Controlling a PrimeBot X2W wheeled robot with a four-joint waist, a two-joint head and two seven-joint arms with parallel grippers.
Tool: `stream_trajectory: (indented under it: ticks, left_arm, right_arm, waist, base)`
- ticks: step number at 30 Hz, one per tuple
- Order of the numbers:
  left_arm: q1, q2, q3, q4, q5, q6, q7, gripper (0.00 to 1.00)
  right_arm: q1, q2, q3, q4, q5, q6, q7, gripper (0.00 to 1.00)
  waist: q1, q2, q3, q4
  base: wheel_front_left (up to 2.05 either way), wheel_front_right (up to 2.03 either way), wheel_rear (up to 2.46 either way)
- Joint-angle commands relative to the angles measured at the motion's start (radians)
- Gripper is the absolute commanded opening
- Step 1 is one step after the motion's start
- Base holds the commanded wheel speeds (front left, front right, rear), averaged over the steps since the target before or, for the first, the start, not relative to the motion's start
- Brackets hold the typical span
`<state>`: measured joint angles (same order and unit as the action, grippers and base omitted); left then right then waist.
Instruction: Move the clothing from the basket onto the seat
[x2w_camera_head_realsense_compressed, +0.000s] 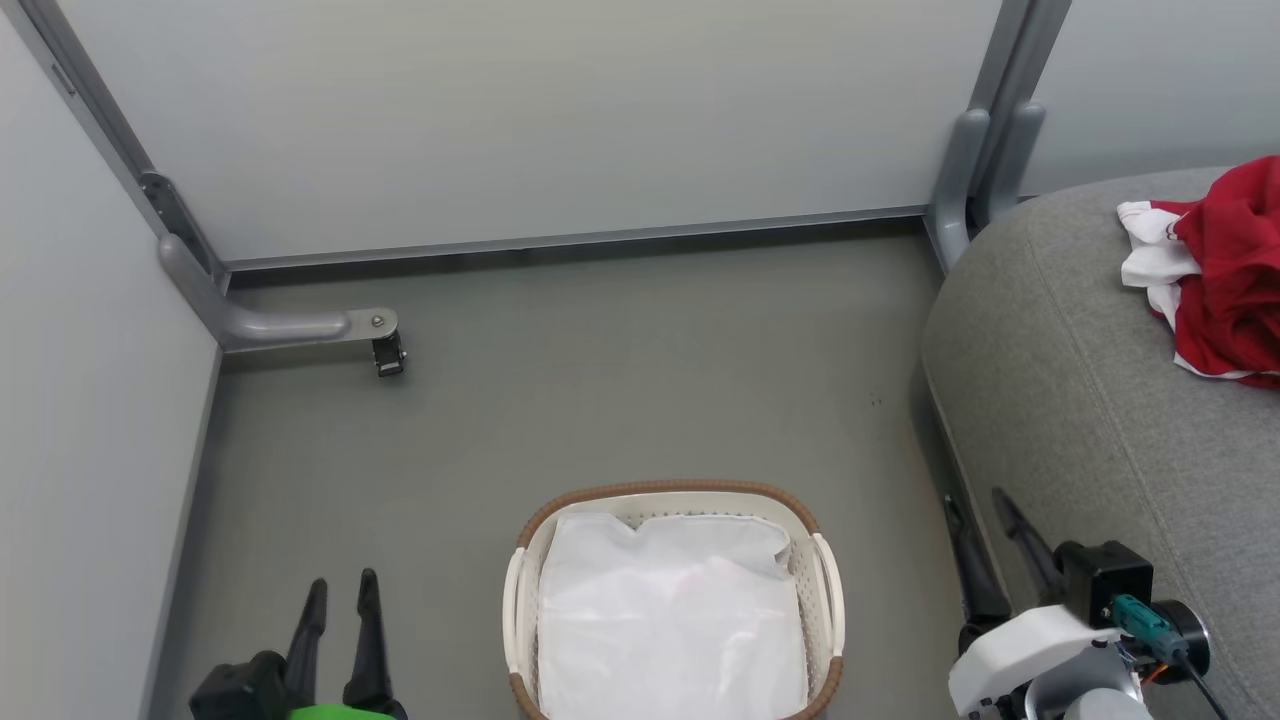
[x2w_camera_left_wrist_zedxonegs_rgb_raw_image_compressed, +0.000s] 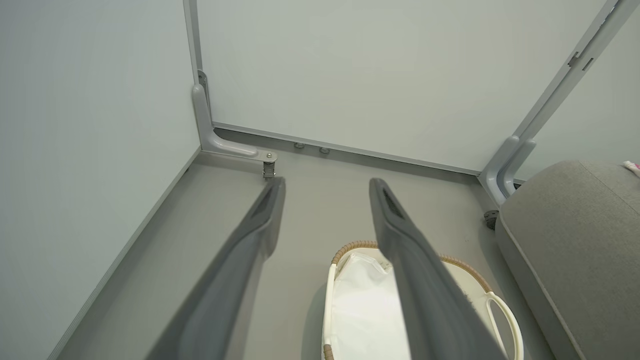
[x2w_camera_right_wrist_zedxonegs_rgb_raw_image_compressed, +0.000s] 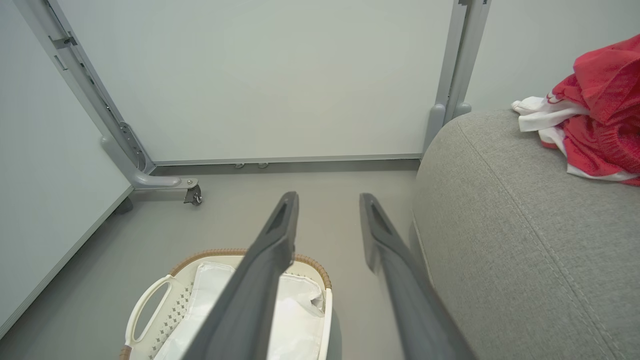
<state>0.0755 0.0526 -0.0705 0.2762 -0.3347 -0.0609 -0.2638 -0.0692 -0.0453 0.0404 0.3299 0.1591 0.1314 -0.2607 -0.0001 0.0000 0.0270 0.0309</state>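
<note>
The red clothing (x2w_camera_head_realsense_compressed: 1235, 270) runs off the right edge of the head view. The basket (x2w_camera_head_realsense_compressed: 665, 488) is cut off at the bottom there, and a white sheet (x2w_camera_head_realsense_compressed: 670, 610) hides its floor.

Grey floor (x2w_camera_head_realsense_compressed: 600, 400). Pale partition panels (x2w_camera_head_realsense_compressed: 520, 110) behind and left of caster foot (x2w_camera_head_realsense_compressed: 388, 352). Grey metal post (x2w_camera_head_realsense_compressed: 985, 140) far right of it.

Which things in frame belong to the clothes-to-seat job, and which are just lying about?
Job:
- clothing, already on the seat
- basket
- seat

Lying about:
- white liner sheet in the basket
- partition foot
- caster
</note>
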Motion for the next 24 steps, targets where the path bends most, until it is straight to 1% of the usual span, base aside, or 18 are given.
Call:
stream_trajectory:
  ticks: [1, 4, 6, 12, 14, 24]
  left_arm:
    - [0.000, -0.001, 0.000, 0.007, -0.001, 0.000, 0.000, 0.00]
    - [-0.004, -0.003, 0.003, 0.025, -0.021, -0.001, 0.007, 0.00]
    - [-0.012, -0.003, 0.012, 0.023, -0.075, -0.004, 0.024, 0.00]
    - [-0.028, -0.003, 0.027, 0.018, -0.175, -0.010, 0.053, 0.00]
    - [-0.037, -0.003, 0.036, 0.014, -0.238, -0.014, 0.072, 0.00]
    - [-0.059, -0.002, 0.057, 0.007, -0.384, -0.022, 0.114, 0.00]
  right_arm:
    - [0.002, 0.001, 0.001, 0.007, 0.001, 0.000, 0.001, 0.00]
    - [0.005, 0.003, -0.002, 0.023, 0.023, 0.000, 0.008, 0.00]
    - [0.001, 0.003, -0.010, 0.020, 0.085, 0.000, 0.025, 0.00]
    - [-0.002, 0.002, -0.021, 0.009, 0.200, 0.000, 0.054, 0.00]
    - [-0.004, 0.002, -0.029, 0.002, 0.271, 0.000, 0.071, 0.00]
    - [-0.010, 0.001, -0.046, -0.011, 0.436, 0.000, 0.113, 0.00]
  waist:
    - [0.0001, 0.0000, 0.000, 0.000]
    - [0.0001, 0.0000, 0.000, 0.000]
    - [0.0001, 0.0000, -0.001, -0.001]
    - [0.0001, 0.0000, -0.002, -0.003]
    - [0.0001, 0.0000, -0.003, -0.003]
    - [0.0001, 0.0000, -0.005, -0.006]
  base:
    - [0.00, 0.00, 0.00]
    - [0.00, 0.00, 0.00]
    - [0.00, 0.00, 0.00]
    - [0.00, 0.00, 0.00]
    - [0.00, 0.00, 0.00]
    - [0.00, 0.00, 0.00]
